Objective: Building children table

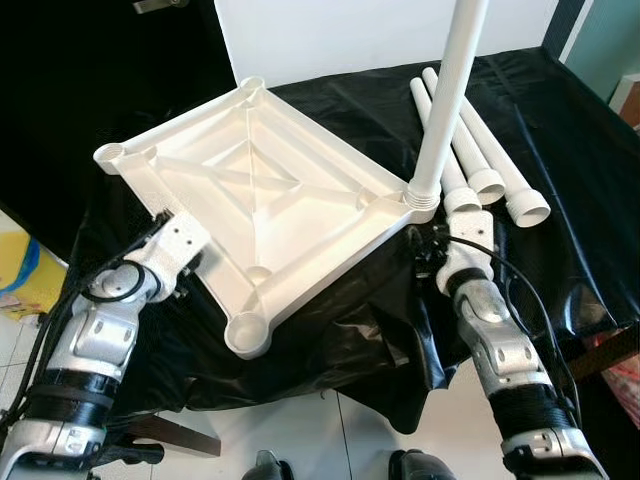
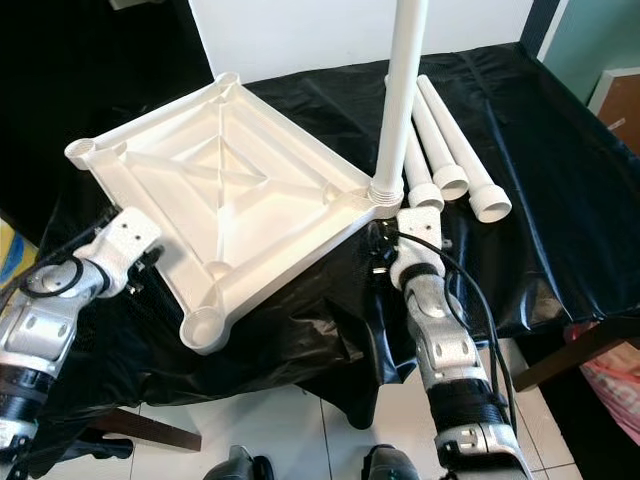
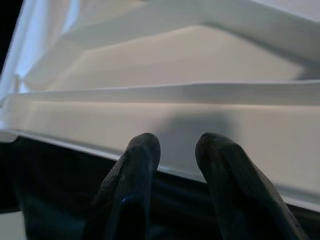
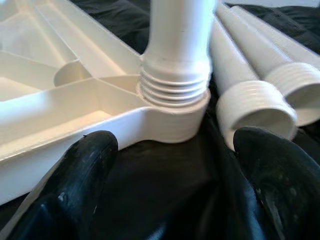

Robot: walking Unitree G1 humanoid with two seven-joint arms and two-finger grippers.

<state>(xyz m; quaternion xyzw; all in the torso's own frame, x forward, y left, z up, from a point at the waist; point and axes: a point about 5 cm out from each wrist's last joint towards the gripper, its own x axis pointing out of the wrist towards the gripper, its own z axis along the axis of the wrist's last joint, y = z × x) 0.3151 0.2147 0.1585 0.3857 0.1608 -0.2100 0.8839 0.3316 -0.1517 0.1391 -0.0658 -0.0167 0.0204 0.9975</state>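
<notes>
Tabletop (image 1: 270, 190) lies upside-down on black sheet (image 1: 560, 140) over pale floor tiles (image 1: 300, 440).

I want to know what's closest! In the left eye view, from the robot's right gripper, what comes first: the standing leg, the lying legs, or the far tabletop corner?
1. Standing leg, just ahead of the right gripper.
2. Lying legs, slightly beyond, right side.
3. Far tabletop corner, across the tabletop, left.
</notes>
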